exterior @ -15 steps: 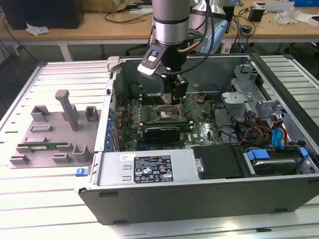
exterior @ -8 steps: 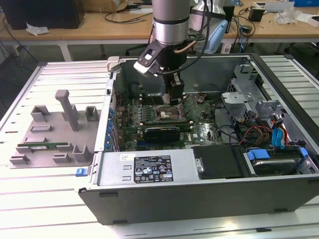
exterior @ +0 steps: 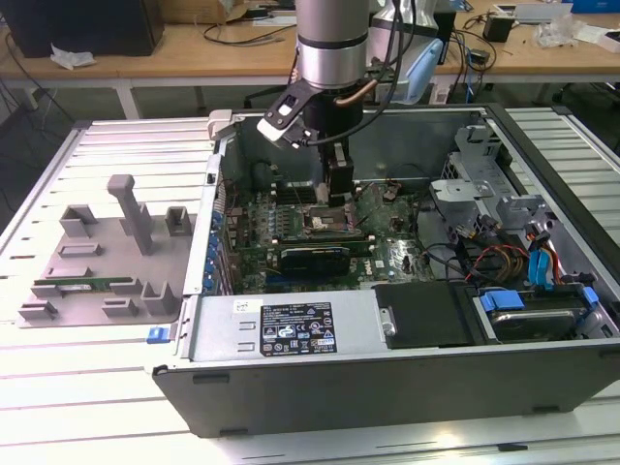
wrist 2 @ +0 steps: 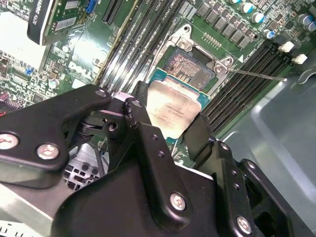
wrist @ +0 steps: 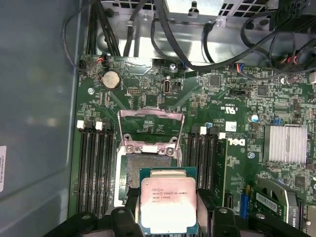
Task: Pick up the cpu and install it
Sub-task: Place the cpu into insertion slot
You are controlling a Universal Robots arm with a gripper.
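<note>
Showing the black two-fingered claw point(wrist: 168, 213) pinching the cpu point(wrist: 169, 200), a flat square chip with a matt silver-grey metal lid and a thin green rim, by two opposite edges. The chip hangs level, partly over the open square socket point(wrist: 129, 180) of the green motherboard point(wrist: 232, 98); whether it touches cannot be told. The socket's hinged bare-metal frame point(wrist: 150, 129) stands swung back, leaving the grainy contact bed uncovered. Banks of long black memory slots point(wrist: 94, 168) flank the socket on both sides, close to the fingers. Beyond one bank rises the smooth grey steel case wall point(wrist: 39, 98). Black cables point(wrist: 106, 29) hang past the frame. In the exterior view the silver arm point(exterior: 332, 48) reaches down into the open-topped grey computer case point(exterior: 387, 387), which lies on a white slatted bench point(exterior: 87, 417).
</note>
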